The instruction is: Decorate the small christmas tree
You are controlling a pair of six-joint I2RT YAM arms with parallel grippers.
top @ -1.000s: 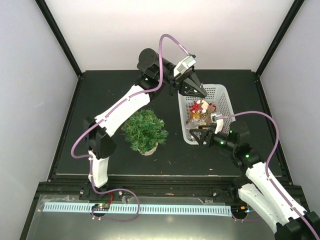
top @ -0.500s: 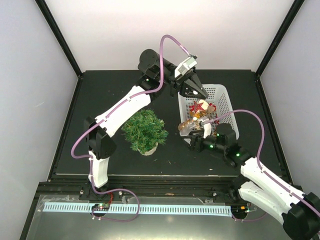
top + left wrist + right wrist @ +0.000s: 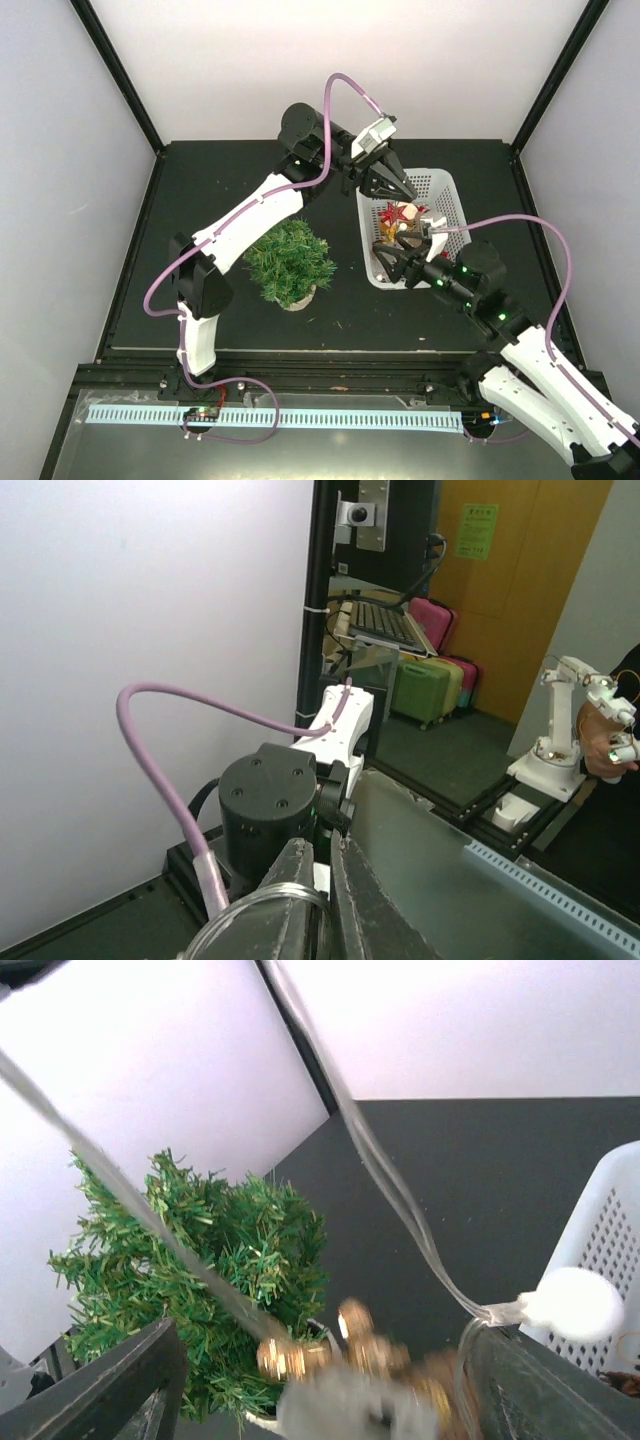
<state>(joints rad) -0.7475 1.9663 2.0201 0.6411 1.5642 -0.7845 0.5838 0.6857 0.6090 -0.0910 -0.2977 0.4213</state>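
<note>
Black tabletop [image 3: 200, 200]: your left gripper [image 3: 400, 188], pressed together, hangs over the white mesh basket [image 3: 447, 200]; your right gripper [image 3: 385, 262] stands wide around a gold ornament [image 3: 355, 1350], grip unclear, near the small christmas tree [image 3: 289, 260].

Left arm [image 3: 243, 222] and right arm [image 3: 548, 372]: white link shells, black joint housings. A purple cable [image 3: 345, 85] runs outside each arm in loose loops. Green indicator lights [image 3: 462, 268] glow on the right arm's black joints. Left gripper [image 3: 403, 190] and right gripper [image 3: 381, 260]: black tapered fingers. The round black motor cap [image 3: 268, 792] carries recessed screws.
</note>
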